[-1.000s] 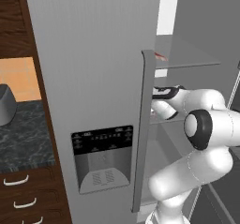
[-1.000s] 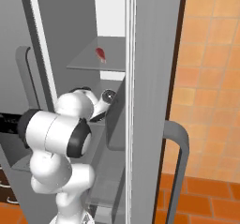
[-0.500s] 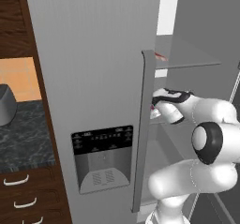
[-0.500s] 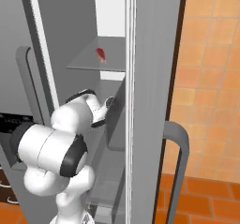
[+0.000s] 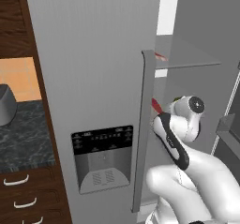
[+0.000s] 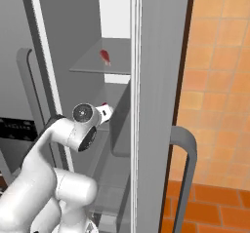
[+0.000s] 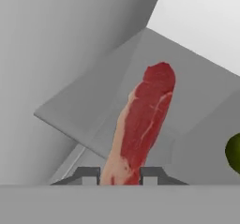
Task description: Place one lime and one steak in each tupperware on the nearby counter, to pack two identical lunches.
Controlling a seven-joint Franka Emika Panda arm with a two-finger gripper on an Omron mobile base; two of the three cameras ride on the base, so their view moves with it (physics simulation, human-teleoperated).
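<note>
Leftmost, the black-grey marbled counter (image 5: pixel 23 134) awaits the packing; rightward, inside the grey fridge (image 6: pixel 117 66), my gripper (image 7: pixel 120 176) pinches the near end of a red-pink streaked steak (image 7: pixel 143 120), fingertips tight for carrying; a green lime (image 7: pixel 233 152) lies beside.

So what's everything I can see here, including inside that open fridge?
steak: one, red-pink, sticking out from between the claw's tips over a grey shelf
second steak: one, red, on the upper fridge shelf
lime: one, green, at the hand view's right edge
fridge door: one, grey, shut, with a dispenser panel
counter: black-grey marbled, left of the fridge, over wood drawers
grey pot-like thing: one, on the counter
wall tiles: orange, right of the fridge
claw: one, dark tips, shut on the steak
</note>
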